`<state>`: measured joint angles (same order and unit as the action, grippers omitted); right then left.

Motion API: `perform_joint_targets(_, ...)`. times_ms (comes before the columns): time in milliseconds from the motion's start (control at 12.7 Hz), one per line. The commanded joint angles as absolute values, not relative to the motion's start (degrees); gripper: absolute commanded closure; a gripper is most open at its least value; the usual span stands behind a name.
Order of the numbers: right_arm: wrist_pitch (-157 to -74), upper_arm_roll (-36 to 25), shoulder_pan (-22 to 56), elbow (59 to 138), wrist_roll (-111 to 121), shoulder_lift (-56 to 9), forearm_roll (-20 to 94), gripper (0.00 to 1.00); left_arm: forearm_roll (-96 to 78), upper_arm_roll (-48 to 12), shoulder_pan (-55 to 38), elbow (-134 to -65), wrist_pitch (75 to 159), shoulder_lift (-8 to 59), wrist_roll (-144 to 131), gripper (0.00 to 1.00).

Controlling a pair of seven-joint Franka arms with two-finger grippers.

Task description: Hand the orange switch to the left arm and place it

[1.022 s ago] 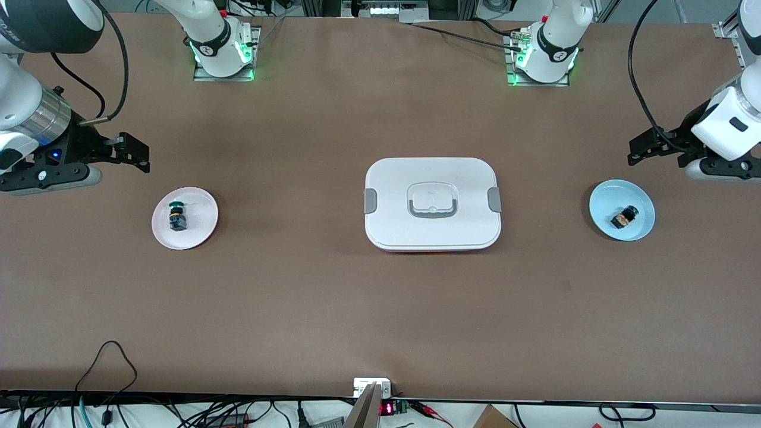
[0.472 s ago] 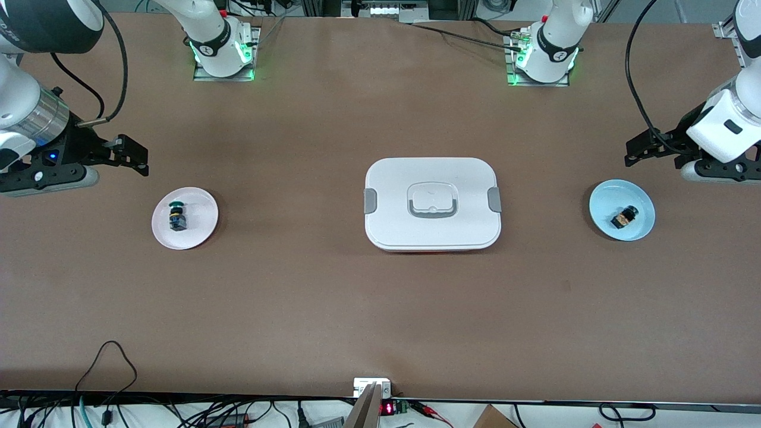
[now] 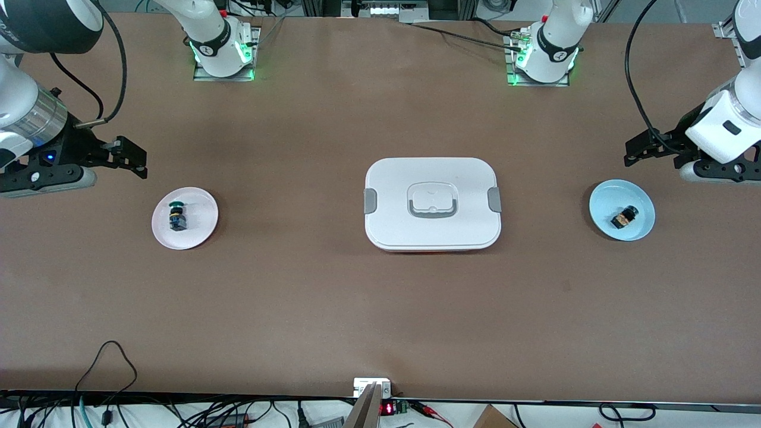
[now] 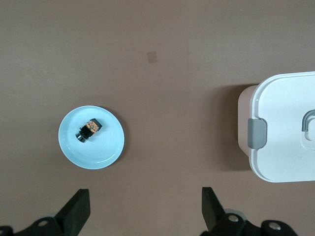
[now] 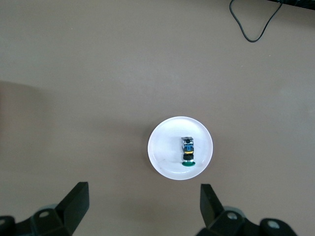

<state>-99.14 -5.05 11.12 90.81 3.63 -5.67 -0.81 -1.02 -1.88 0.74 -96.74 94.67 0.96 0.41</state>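
Lying on blue plate (image 3: 637,227) — orange switch (image 3: 623,217), below spread-wide left end effector (image 3: 637,153).

We take the box (image 3: 433,203) as our landmark: it sits mid-table, lid shut, the one tall obstacle between the two ends. Bare table (image 3: 380,309) runs wide on its camera side and toward the bases. Toward each end, a low plate, white (image 3: 199,229) and blue (image 3: 639,202), lies well apart from it.
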Motion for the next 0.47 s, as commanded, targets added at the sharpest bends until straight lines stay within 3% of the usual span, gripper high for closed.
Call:
perform_joint_targets(0, -99.93, -4.92, 11.07, 90.26, 3.43, -6.06, -1.58, 0.0, -0.7, -1.58, 0.09, -95.54, 93.6, 1.32, -0.26, 0.0)
perform_joint_targets(393, -99.93, -4.92, 10.81, 90.26, 3.43, -6.15, -1.58, 0.0, -0.7, -1.58, 0.09, -95.54, 93.6, 1.32, -0.35, 0.0)
